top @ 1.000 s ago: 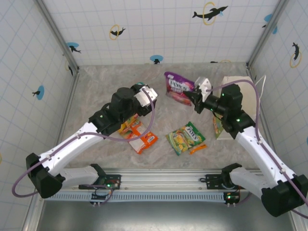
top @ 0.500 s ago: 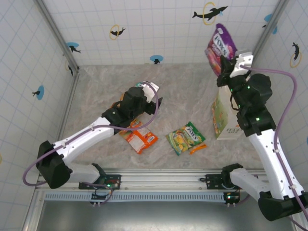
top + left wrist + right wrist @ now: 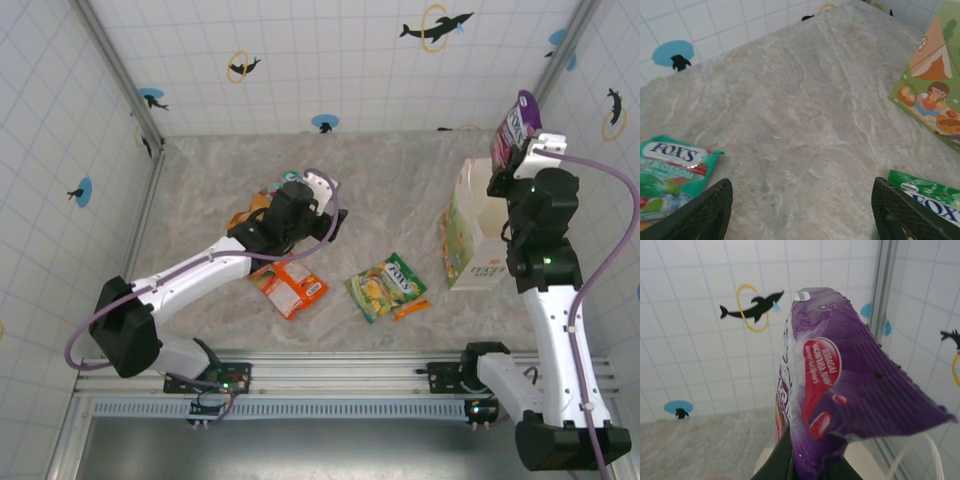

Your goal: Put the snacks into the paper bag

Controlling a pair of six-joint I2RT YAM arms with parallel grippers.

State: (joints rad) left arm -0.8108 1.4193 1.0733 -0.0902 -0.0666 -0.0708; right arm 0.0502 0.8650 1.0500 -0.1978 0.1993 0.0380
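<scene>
Over marbled tabletop, between dolphin-tiled walls: left tool apart, right tool clamped on purple packet.

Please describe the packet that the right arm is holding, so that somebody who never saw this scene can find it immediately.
Find the tall paper bag on the table's right side. Over it, the right end effector holds a packet up in the air. It is the only purple one, and the only one off the table.
</scene>
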